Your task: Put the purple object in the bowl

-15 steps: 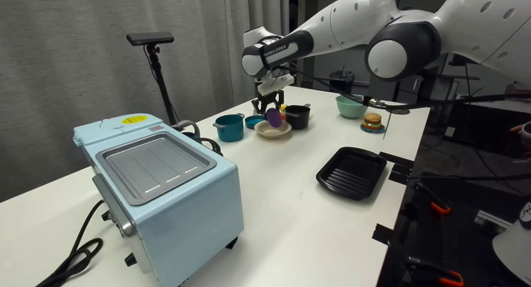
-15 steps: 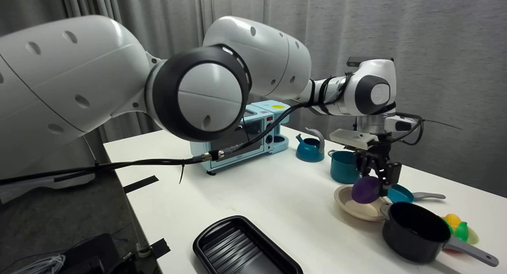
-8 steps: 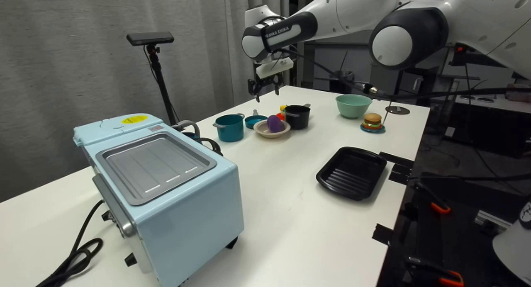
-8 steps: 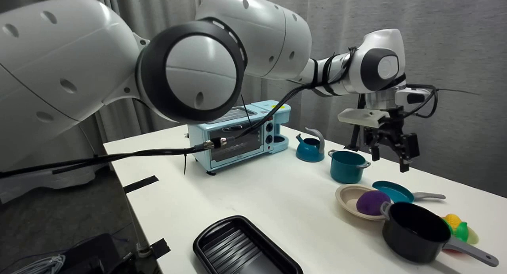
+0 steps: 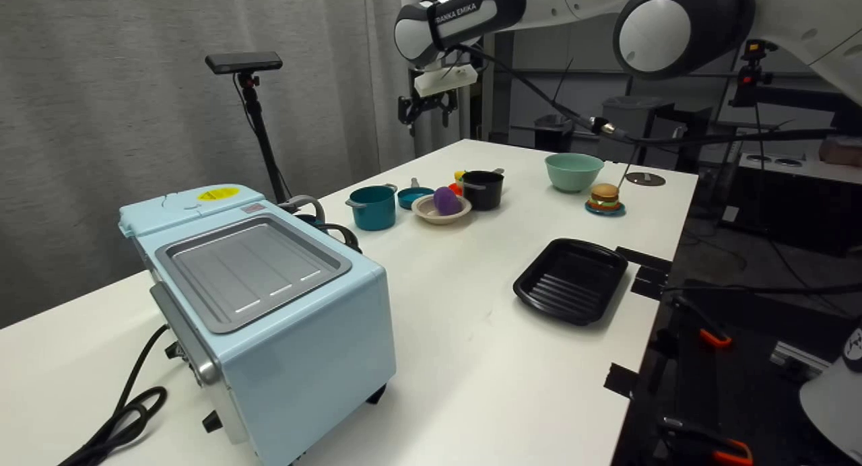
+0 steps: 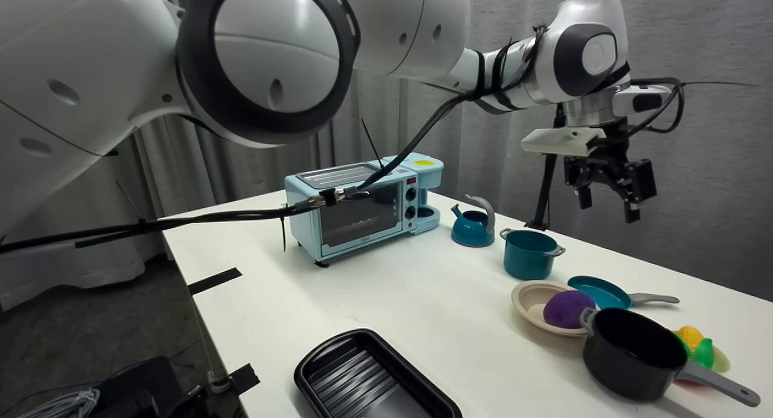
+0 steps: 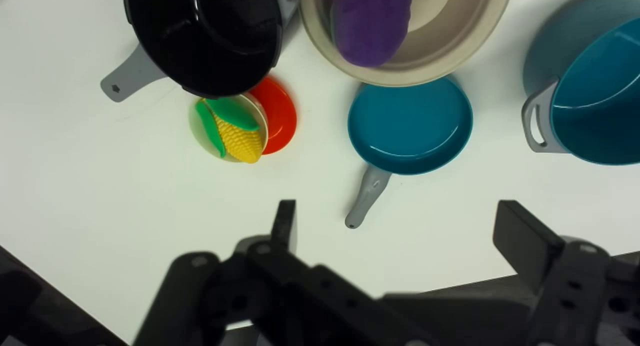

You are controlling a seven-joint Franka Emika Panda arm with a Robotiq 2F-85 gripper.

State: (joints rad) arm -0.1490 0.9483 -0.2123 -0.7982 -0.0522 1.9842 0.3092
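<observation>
The purple object [image 6: 568,309] is a rounded lump resting inside the shallow cream bowl [image 6: 526,300], against the side nearest the black pot. Both also show in an exterior view, with the purple object [image 5: 446,201] in the bowl [image 5: 425,215]. In the wrist view the purple object [image 7: 371,28] lies at the left part of the bowl [image 7: 452,48], both cut by the top edge. My gripper [image 6: 609,211] is open and empty, high above the table and apart from the bowl. Its spread fingers show in the wrist view [image 7: 397,223] with only table between them.
A black pot [image 6: 628,369] stands beside the bowl. A teal pan [image 7: 410,123], a teal pot [image 7: 600,101] and toy corn [image 7: 240,138] are close by. A black tray [image 5: 572,281], toaster oven [image 5: 310,345], mint bowl [image 5: 572,172] and toy burger [image 5: 604,196] stand farther off.
One second ago my gripper held the purple object over the bowl. It has opened and let go, the purple object has dropped into the bowl, and the arm has risen well above.
</observation>
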